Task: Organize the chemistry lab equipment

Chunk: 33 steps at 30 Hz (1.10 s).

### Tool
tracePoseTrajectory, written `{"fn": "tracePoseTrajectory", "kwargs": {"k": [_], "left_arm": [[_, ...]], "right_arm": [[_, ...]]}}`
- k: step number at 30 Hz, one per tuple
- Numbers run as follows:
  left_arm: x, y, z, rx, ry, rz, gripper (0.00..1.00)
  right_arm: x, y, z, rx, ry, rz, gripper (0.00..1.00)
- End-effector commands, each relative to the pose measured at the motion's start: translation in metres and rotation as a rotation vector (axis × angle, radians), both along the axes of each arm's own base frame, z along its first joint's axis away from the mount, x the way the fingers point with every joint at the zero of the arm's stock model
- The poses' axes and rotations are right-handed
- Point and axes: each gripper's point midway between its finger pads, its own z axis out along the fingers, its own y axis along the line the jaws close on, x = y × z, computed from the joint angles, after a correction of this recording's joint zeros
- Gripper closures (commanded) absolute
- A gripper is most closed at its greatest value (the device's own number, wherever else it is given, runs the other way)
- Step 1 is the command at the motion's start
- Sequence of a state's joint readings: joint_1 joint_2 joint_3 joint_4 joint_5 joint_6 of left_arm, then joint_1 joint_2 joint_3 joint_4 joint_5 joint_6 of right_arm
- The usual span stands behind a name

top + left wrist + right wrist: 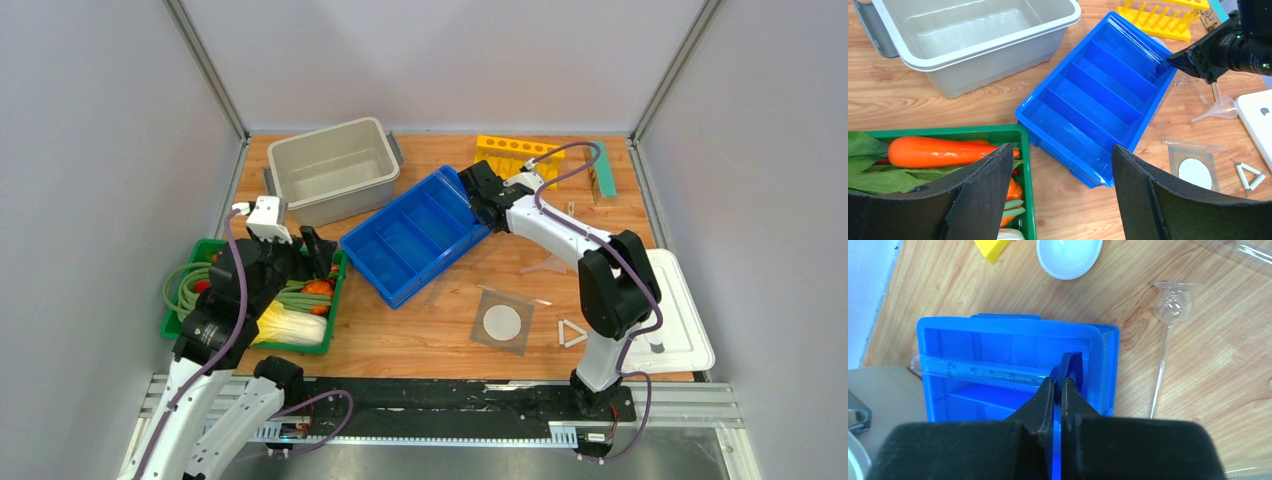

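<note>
Blue-tipped tool pinched in R gripper, wrist cam only.

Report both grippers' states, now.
Left gripper: open, holding nothing, above the green vegetable tray.
Right gripper: shut on the blue foot of the graduated cylinder, which lies in the blue bin.

saw 1 blue bin, 1 grey tub, 1 yellow rack, 1 mesh sq, 1 white triangle, 1 funnel.
</note>
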State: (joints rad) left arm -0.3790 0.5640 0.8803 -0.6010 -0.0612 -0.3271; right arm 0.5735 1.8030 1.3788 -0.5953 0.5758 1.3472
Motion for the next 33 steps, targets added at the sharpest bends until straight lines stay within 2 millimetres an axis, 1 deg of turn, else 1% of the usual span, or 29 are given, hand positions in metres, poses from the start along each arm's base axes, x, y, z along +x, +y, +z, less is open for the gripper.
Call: {"fn": "tracePoseTrajectory", "kwargs": {"k": [1, 4, 6, 10, 17, 22, 25, 27, 29, 33], "left_arm": [[0.004, -0.002, 0.016, -0.027, -0.044, -0.001, 0.2], [0.003, -0.002, 0.017, -0.028, -0.047, -0.001, 0.21], [0.003, -0.002, 0.017, -0.027, -0.047, 0.001, 0.2], [0.004, -0.001, 0.016, -0.024, -0.045, 0.005, 0.21], [0.005, -0.001, 0.016, -0.022, -0.045, 0.006, 0.21], [0.004, 0.0, 0.017, -0.023, -0.047, 0.009, 0.21], [0.004, 0.0, 0.016, -0.02, -0.043, 0.01, 0.21], [0.004, 0.001, 0.016, -0.02, -0.045, 0.012, 0.21], [0.004, 0.0, 0.016, -0.02, -0.044, 0.01, 0.2], [0.004, 0.0, 0.016, -0.022, -0.045, 0.011, 0.21]], "right_arm": [[-0.007, -0.014, 0.009, -0.056, -0.008, -0.033, 1.0], [-0.006, -0.014, 0.006, -0.064, 0.0, -0.033, 0.94], [-0.005, -0.012, 0.001, -0.066, 0.012, -0.025, 0.92], [-0.006, -0.01, -0.005, -0.061, 0.023, -0.02, 0.91], [-0.001, -0.009, -0.004, -0.071, 0.018, -0.019, 0.88], [0.001, -0.006, -0.012, -0.078, 0.043, -0.017, 0.88], [0.002, -0.005, -0.015, -0.073, 0.048, -0.019, 0.85], [0.003, -0.005, -0.013, -0.076, 0.044, -0.018, 0.79], [0.005, -0.004, -0.006, -0.081, 0.032, -0.012, 0.74], [0.009, -0.003, 0.019, -0.087, -0.007, 0.026, 0.67]]}}
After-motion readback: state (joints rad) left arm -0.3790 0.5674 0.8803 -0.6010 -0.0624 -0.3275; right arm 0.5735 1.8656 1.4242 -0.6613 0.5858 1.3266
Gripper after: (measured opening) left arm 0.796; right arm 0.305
